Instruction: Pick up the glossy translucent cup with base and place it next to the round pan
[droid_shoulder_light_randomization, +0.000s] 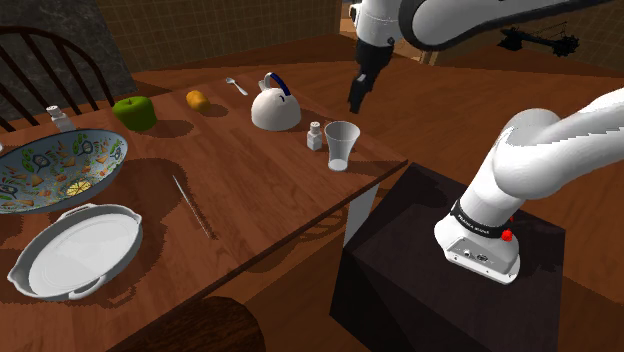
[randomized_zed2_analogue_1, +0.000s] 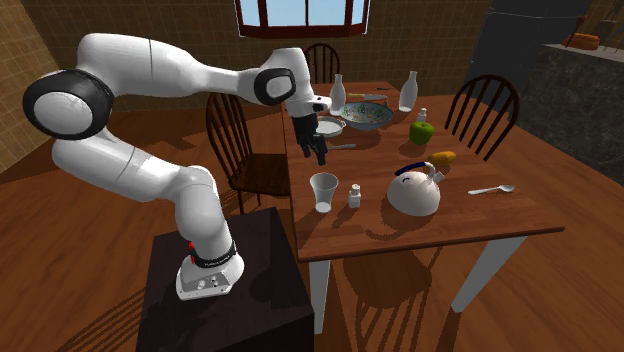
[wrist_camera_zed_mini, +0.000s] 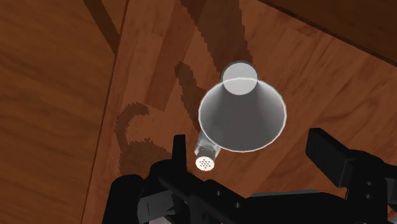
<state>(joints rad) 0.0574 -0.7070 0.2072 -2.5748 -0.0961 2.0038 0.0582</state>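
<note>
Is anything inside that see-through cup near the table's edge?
Nothing shows inside the translucent flared cup: the wrist view sees down to its round base. Its rim hides part of the small white shaker beside it.

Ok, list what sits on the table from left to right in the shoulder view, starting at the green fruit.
green fruit → orange item → spoon → white kettle → small shaker → translucent cup

Shaker (wrist_camera_zed_mini: 205, 162), perhaps half-hidden behind cup (wrist_camera_zed_mini: 242, 119)
</note>
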